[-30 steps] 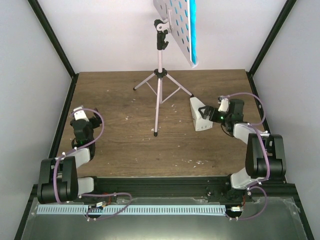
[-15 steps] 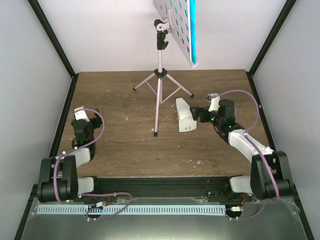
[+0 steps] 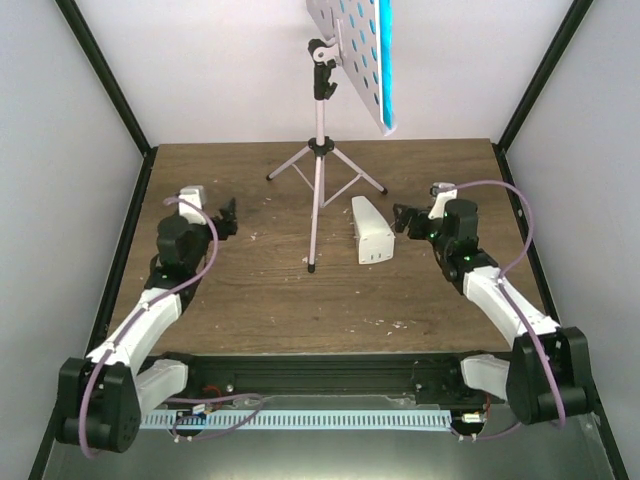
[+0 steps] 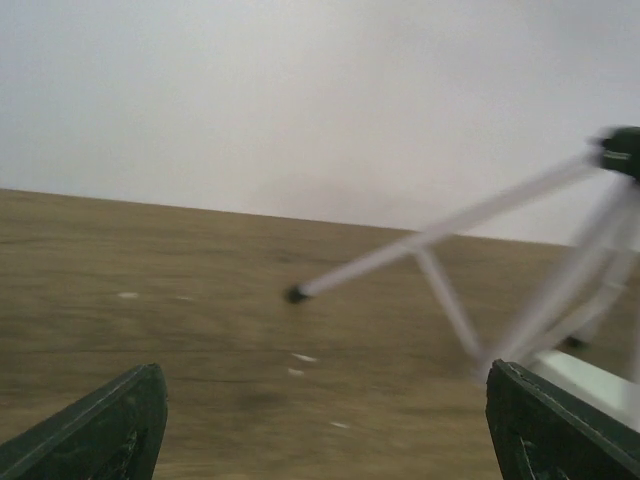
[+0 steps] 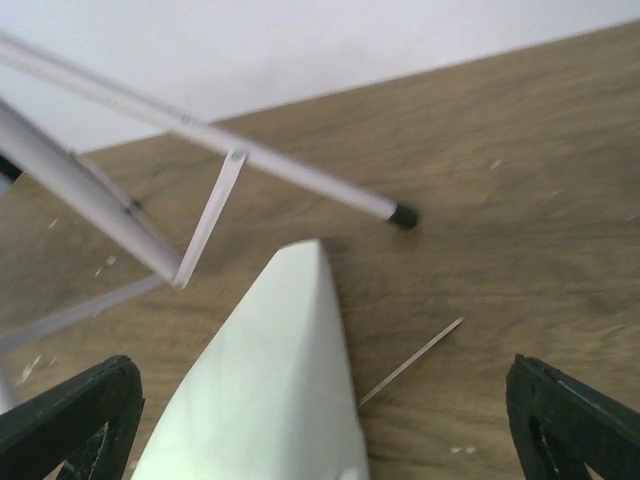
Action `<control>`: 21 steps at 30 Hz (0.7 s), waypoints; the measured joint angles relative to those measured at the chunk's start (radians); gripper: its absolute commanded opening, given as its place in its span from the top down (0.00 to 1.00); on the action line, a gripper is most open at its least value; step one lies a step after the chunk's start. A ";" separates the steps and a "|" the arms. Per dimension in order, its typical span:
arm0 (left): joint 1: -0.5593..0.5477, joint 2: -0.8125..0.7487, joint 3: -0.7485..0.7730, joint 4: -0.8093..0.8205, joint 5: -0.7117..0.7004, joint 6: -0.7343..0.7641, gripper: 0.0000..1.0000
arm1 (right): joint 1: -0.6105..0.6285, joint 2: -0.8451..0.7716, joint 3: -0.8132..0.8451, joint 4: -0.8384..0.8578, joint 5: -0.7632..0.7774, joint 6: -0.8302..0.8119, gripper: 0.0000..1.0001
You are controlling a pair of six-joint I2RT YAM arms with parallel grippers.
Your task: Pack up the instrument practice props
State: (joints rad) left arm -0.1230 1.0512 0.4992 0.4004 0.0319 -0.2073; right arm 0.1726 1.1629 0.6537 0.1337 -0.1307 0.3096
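Note:
The pale pink-white music stand (image 3: 319, 150) stands at the back middle on thin tripod legs (image 4: 430, 238). The teal booklet (image 3: 386, 60) leans on its perforated desk (image 3: 345, 40). The white metronome (image 3: 371, 230) lies on its side just right of the stand's front leg. My right gripper (image 3: 404, 221) is open and close to the metronome's right side. In the right wrist view the metronome (image 5: 270, 380) reaches in between the wide jaws of that gripper (image 5: 330, 410), untouched. My left gripper (image 3: 229, 217) is open and empty, left of the stand. Its wrist view shows the gripper (image 4: 325, 430) facing the legs.
A thin rod (image 5: 410, 362) lies on the wood beside the metronome. The black-tipped foot of a stand leg (image 5: 402, 215) rests just beyond it. The wooden table (image 3: 250, 290) is closed in by white walls with black corner posts (image 3: 105, 75).
The right gripper slid the metronome left toward the stand, then drew back off it. The left arm unfolded and reached forward toward the stand.

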 measured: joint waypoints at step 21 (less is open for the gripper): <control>-0.220 -0.116 0.637 -0.821 0.387 0.025 0.00 | 0.039 0.334 0.386 -0.409 -0.174 -0.034 0.00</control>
State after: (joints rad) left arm -0.3431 0.9356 1.1358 -0.4210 0.4191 -0.1822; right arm 0.2111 1.4967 1.0397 -0.2756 -0.3042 0.2756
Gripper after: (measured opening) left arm 0.997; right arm 0.997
